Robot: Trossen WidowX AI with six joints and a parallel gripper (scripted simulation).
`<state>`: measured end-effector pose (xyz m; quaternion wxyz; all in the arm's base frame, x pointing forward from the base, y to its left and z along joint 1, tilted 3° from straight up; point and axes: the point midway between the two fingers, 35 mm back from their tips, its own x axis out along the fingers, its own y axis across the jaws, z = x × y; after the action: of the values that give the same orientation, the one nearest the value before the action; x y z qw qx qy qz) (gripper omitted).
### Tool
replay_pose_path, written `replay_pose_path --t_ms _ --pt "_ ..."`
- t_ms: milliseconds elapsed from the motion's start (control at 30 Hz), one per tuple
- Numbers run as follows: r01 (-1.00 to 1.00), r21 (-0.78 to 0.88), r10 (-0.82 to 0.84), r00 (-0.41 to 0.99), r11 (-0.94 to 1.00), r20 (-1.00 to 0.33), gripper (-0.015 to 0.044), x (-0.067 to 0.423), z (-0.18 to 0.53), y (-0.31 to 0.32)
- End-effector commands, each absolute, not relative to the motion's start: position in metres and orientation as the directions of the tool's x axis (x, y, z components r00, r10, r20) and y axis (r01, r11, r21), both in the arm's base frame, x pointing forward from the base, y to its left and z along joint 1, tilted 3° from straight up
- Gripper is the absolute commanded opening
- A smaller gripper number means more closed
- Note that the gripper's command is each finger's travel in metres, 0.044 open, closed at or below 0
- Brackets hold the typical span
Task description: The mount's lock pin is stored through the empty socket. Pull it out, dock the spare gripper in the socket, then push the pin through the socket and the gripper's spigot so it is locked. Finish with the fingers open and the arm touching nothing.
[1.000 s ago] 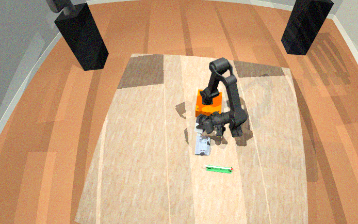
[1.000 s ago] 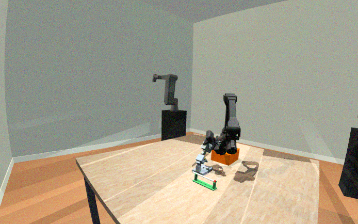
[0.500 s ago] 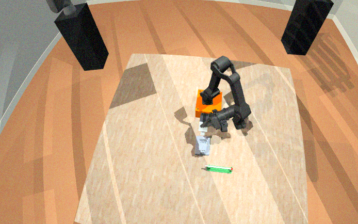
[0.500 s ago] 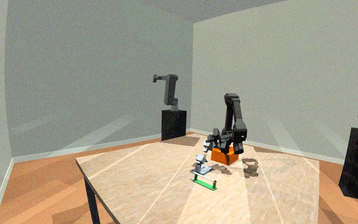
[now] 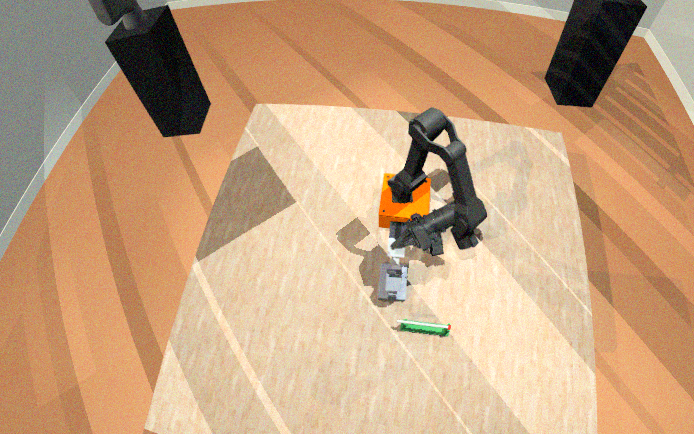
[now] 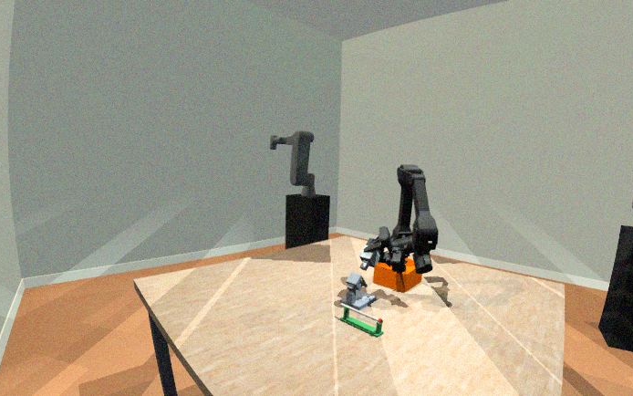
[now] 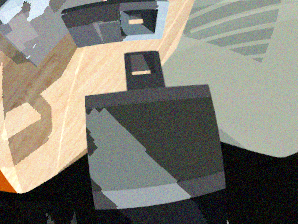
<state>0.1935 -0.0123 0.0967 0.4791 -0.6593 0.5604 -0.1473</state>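
My gripper (image 5: 401, 240) (image 6: 370, 255) is shut on the spare gripper (image 5: 394, 245) (image 7: 156, 156), a dark grey block with a short square spigot (image 7: 143, 70) at its front end. It hangs in the air, tilted, above and behind the grey mount (image 5: 393, 283) (image 6: 356, 292) (image 7: 113, 10). In the wrist view the spigot points toward the mount's square socket (image 7: 136, 22) and is apart from it. The white lock pin (image 5: 423, 324) (image 6: 361, 313) with a red tip lies on a green rest (image 5: 420, 329) (image 6: 358, 325) in front of the mount. My fingers are hidden behind the held block in the wrist view.
The arm stands on an orange base (image 5: 401, 207) (image 6: 395, 277) behind the mount on the wooden table (image 5: 285, 323) (image 6: 260, 334). Black pedestals (image 5: 158, 70) (image 5: 592, 48) with other arms stand on the floor beyond the table.
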Motion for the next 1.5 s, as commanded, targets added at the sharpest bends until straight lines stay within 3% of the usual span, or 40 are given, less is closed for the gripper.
replay_pose_path --t_ms 0,1467 --pt "-0.593 -0.801 -0.876 0.346 0.074 -0.337 0.0 0.199 0.095 -0.013" --pt "-0.593 -0.802 -0.874 0.349 0.075 -0.339 0.0 0.242 0.064 -0.016"
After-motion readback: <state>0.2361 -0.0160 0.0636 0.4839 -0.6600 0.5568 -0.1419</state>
